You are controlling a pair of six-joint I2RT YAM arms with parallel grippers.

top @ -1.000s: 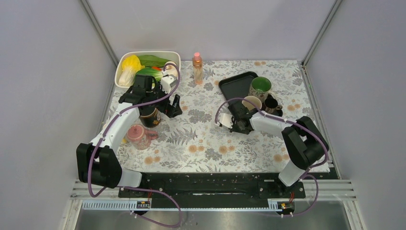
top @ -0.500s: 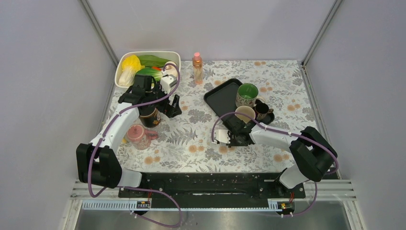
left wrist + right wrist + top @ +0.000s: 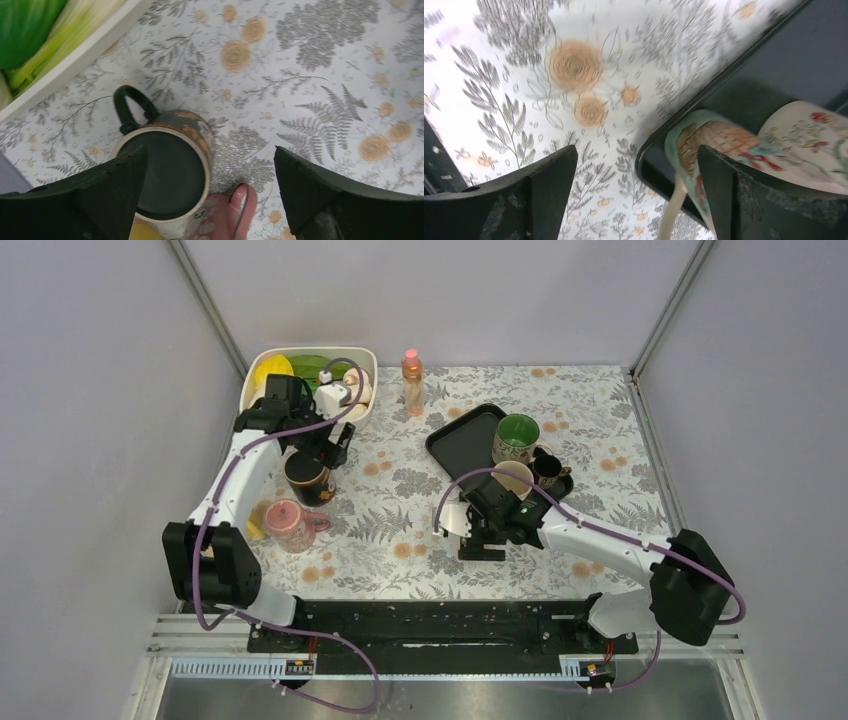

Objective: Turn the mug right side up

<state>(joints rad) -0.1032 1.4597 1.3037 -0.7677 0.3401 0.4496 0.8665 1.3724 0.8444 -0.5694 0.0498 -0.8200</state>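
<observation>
A dark mug (image 3: 306, 478) with orange pattern stands mouth up at the left, its black handle (image 3: 131, 105) pointing to the white tub. My left gripper (image 3: 331, 451) hovers open just over it, and one finger overlaps its rim (image 3: 170, 172) in the wrist view. A pink mug (image 3: 290, 523) sits just nearer; I cannot tell which way up. My right gripper (image 3: 482, 548) is open above the cloth, short of the black tray (image 3: 462, 439). A cream painted mug (image 3: 774, 145) stands at the tray's near edge, beside the right finger (image 3: 734, 200).
A green mug (image 3: 517, 437) and a small dark mug (image 3: 549, 470) also stand on the tray. The white tub (image 3: 303, 352) of vegetables is at the back left, with a pink bottle (image 3: 412, 382) beside it. Something yellow (image 3: 257, 530) lies by the pink mug.
The tray with its mugs slid left and nearer. My right gripper then opened and drew back toward the near edge. My left gripper shifted back and left, toward the tub.
</observation>
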